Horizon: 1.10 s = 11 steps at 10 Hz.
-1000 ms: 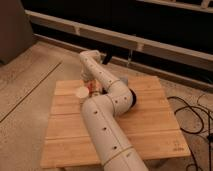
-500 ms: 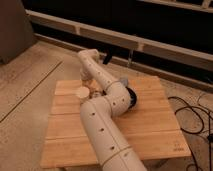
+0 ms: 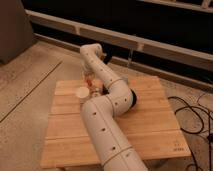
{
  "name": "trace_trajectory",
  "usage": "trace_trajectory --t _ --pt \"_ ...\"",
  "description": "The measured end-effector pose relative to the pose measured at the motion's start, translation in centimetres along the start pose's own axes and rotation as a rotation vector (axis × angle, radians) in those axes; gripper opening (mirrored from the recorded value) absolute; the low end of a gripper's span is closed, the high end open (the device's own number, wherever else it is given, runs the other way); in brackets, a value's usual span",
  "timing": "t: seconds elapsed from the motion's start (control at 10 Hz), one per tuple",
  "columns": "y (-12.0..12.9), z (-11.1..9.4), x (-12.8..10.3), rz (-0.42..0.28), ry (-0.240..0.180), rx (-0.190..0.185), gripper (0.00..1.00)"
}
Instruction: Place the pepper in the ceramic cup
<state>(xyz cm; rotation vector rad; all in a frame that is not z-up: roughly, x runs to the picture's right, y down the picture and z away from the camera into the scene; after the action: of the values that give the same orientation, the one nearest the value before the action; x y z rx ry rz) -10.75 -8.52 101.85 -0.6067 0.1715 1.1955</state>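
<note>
My arm [image 3: 107, 117] is smooth white plastic; my gripper [image 3: 89, 80], beside the smooth cream ceramic cup [image 3: 81, 93], hangs over a matt planked wood table [image 3: 150, 130]

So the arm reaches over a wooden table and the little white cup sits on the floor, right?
Not quite: the camera view shows the ceramic cup on the wooden table, not the floor. The gripper hangs just beyond it, shut on the pepper.

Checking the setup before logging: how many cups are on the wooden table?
1. The ceramic cup stands near the table's left rear, close beside the arm, which may hide others. The pincer hangs just behind the cup, over the table.
</note>
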Motion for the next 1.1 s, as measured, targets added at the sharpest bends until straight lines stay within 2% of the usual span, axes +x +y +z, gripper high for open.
trace_trajectory --t 0.2,0.4,0.9,1.1 --pt "0.4 -1.4 -1.2 -0.012 -0.038 -0.01 0.15" --pt "1.4 -1.7 -1.7 -0.025 -0.05 -0.025 0.15" --pt "1.3 -1.8 -1.7 -0.025 -0.049 -0.023 0.15" --pt "-0.2 -1.7 -0.5 -0.008 -0.016 -0.002 0.15"
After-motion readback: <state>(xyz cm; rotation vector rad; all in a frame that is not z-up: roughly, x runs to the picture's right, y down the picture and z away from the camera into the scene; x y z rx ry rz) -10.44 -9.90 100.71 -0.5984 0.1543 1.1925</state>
